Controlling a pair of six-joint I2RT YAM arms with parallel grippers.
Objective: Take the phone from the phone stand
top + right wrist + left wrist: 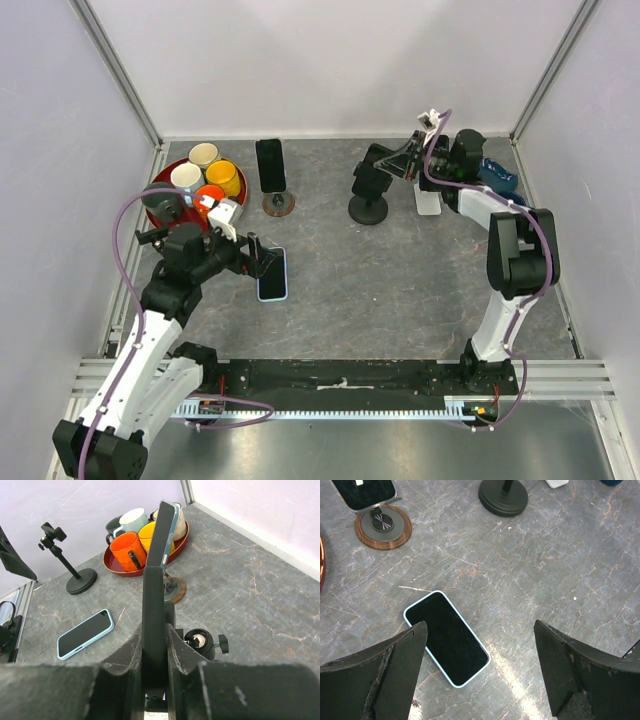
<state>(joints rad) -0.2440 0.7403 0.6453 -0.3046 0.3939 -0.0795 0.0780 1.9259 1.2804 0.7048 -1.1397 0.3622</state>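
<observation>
My right gripper (pixel 392 167) (pixel 154 636) is shut on the edge of a dark phone (pixel 366 178) (pixel 152 590). It holds the phone upright at the head of a black stand, above its round base (pixel 368 210) (pixel 503 497). The stand's ball head (pixel 199 641) shows just right of the phone. I cannot tell whether the phone still sits in the holder. My left gripper (pixel 262 255) (pixel 480 626) is open and empty, high above a blue-cased phone (pixel 272 273) (pixel 447 637) (pixel 85 634) that lies flat on the table.
Another phone (pixel 270 165) (pixel 167 527) rests on a stand with a round wooden base (pixel 278 204) (pixel 383 526). A red tray (pixel 175 162) (pixel 115 566) of mugs sits back left. A white stand (pixel 428 203) is by the right arm. A clamp stand (pixel 80 580) is far left.
</observation>
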